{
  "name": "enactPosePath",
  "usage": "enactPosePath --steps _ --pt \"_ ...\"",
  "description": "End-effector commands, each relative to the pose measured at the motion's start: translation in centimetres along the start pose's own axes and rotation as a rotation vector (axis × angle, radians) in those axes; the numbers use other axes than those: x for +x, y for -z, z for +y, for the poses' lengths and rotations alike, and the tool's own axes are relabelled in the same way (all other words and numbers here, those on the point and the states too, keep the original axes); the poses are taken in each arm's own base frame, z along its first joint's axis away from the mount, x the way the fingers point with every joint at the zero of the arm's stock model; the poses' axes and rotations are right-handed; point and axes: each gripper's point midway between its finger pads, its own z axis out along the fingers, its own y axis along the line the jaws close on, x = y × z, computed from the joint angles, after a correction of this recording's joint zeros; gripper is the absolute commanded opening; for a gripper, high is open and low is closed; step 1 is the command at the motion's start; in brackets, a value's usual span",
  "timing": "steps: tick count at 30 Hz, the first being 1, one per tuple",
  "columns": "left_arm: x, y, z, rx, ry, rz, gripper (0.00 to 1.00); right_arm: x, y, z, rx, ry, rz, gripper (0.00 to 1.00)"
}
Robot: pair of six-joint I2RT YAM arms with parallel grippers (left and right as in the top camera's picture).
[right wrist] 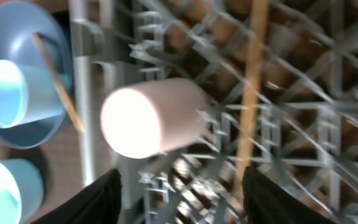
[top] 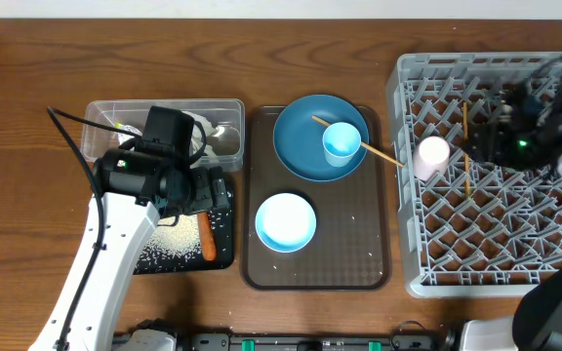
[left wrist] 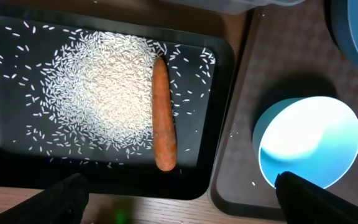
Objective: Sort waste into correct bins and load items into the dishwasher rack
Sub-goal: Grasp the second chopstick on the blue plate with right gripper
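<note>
Waste looked largely sorted: rice (left wrist: 98, 87) and the carrot (left wrist: 163, 115) lay in the black tray (left wrist: 219, 124), while the tub (top: 100, 109) held something white, though the left arm hid most of it. Loading seemed about half done. The pink cup (right wrist: 148, 115) stood upside down in the rack (top: 515, 263), at its left edge, with one chopstick (right wrist: 253, 81) among the pegs beside it. Not yet loaded were the plate (top: 301, 146), the blue cup (top: 341, 143) standing on it, the second chopstick (top: 383, 152) propped across both, and the bowl (left wrist: 309, 143), all on the brown tray (top: 359, 253). Left fingers (left wrist: 61, 199) hung spread and empty above the black tray; right fingers (right wrist: 104, 193) hung spread and empty over the rack.
</note>
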Motion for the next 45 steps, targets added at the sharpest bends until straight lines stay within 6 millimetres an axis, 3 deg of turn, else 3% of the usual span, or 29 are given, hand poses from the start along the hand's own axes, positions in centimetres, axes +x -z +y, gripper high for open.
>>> enactPosePath --steps 1,9,17,27,30,34,43,45 --pt "-0.4 0.6 0.2 -0.003 -0.002 -0.027 0.99 -1.1 0.3 5.1 -0.088 0.17 -0.038 0.57" --pt "-0.4 0.6 0.2 -0.003 -0.002 -0.027 0.98 -0.4 -3.8 11.2 -0.004 0.656 0.019 0.59" --pt "-0.4 0.6 0.2 -0.003 -0.002 -0.027 0.98 -0.4 -6.9 12.0 0.145 0.931 0.073 0.56" --pt "-0.4 0.6 0.2 -0.003 -0.002 -0.027 0.99 2.3 -11.6 11.2 0.064 0.911 0.219 0.53" --pt "-0.4 0.6 0.2 -0.003 -0.002 -0.027 0.98 2.8 -12.4 11.0 0.06 0.91 0.244 0.46" --pt "-0.4 0.6 0.2 -0.003 -0.002 -0.027 0.98 2.9 -12.6 10.8 0.059 0.908 0.252 0.32" --pt "-0.4 0.6 0.2 -0.003 -0.002 -0.027 0.98 4.0 -12.6 10.4 0.056 0.89 0.291 0.29" --pt "-0.4 0.6 0.2 -0.003 -0.002 -0.027 0.99 4.2 -12.7 10.3 0.055 0.889 0.295 0.22"
